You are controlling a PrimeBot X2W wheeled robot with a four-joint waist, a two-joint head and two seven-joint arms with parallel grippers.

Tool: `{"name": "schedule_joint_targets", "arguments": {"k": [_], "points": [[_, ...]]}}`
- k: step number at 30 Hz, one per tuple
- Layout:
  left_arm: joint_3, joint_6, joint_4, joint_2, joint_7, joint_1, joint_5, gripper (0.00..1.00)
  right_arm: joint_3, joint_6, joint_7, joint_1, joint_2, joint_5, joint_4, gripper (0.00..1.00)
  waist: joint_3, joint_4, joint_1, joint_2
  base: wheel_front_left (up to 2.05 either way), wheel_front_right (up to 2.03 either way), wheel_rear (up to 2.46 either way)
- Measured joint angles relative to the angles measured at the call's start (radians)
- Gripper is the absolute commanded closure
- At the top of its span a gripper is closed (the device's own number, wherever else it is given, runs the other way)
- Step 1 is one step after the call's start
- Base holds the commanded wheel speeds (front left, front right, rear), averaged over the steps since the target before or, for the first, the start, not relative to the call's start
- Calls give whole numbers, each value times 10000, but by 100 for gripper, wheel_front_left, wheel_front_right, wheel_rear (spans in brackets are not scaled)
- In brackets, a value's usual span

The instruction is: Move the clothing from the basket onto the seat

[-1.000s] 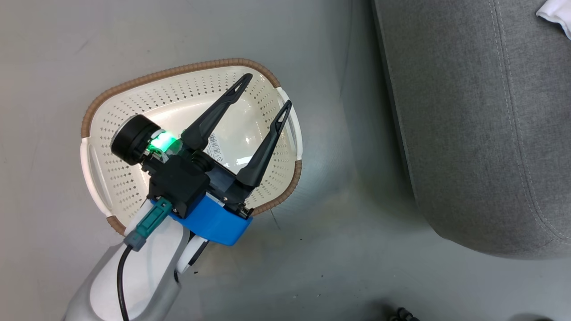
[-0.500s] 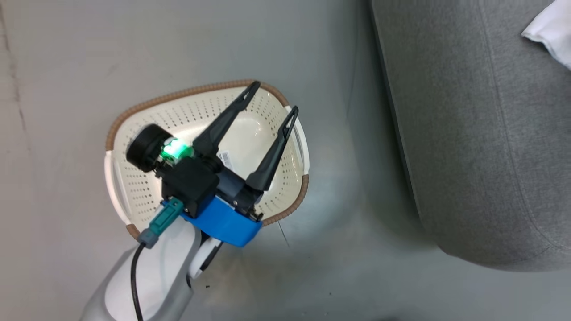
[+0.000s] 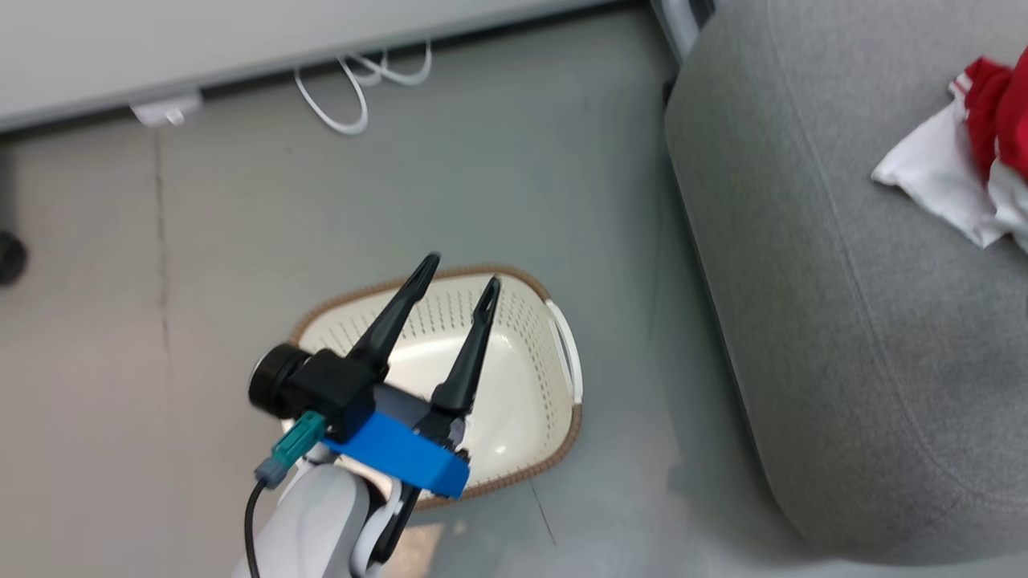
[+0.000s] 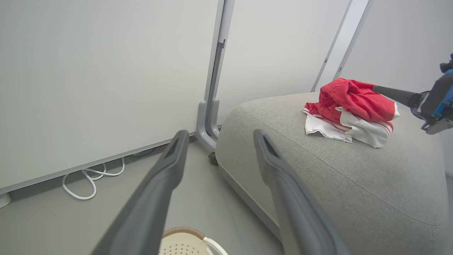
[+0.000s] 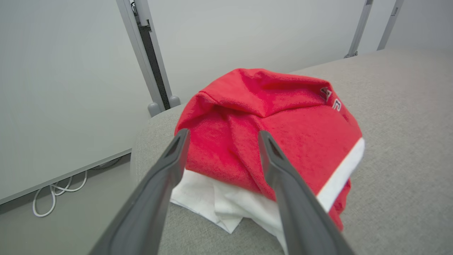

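The left tool (image 3: 462, 270) hangs over the cream perforated plastic laundry basket with the brown woven-look rim (image 3: 526, 361), its two long dark fingers spread wide apart and gripping nothing; between them show the basket's dotted wall and glossy cream bottom, and the tips sit above the basket's far rim without touching it. The basket stands on the grey floor (image 3: 241, 241), just beside the large grey woven-fabric upholstered seat (image 3: 843, 321) but apart from it. The right tool (image 5: 223, 132) is also spread wide, its fingers pointing at the bright red fabric clothing with white panels and striped trim (image 5: 269, 124), which lies in a crumpled heap on top of the seat, near the end that faces the pale wall panels (image 4: 106, 71). In the left wrist view one right finger reaches the upper side of the red heap; whether it touches the cloth I cannot tell, and the fabric is not pinched between the fingers. Small dark-and-white letters (image 5: 332, 99) are printed on the red top layer near its fold, too small and skewed to read. A white cable (image 3: 353, 104) loops on the floor along the foot of the wall.
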Motion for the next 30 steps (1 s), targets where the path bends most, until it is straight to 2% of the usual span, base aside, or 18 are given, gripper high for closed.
{"name": "schedule_joint_targets", "arguments": {"k": [1,6,13,23,30], "points": [[272,0,180,-73,2,365,-52,0,82,0,0,515,240,-73,-360,0,-450,107,0,0,0,0,0],[911,0,470,-176,0,1041,-128,0,167,0,52,1604,734,-138,-1216,0,-1304,337,-1,0,0,0,0],[2013,0,882,-251,0,1972,-81,0,364,0,731,3327,1526,-756,-3012,0,-2437,794,-2,0,0,0,0],[3064,0,1593,-420,0,2305,-31,0,612,0,1605,5429,2782,-1521,-5900,0,-3260,1469,-1,0,0,0,0],[3549,0,2077,-499,0,2302,-77,0,838,0,2077,6234,3411,-1779,-7005,0,-3562,1641,0,0,0,0,0]]}}
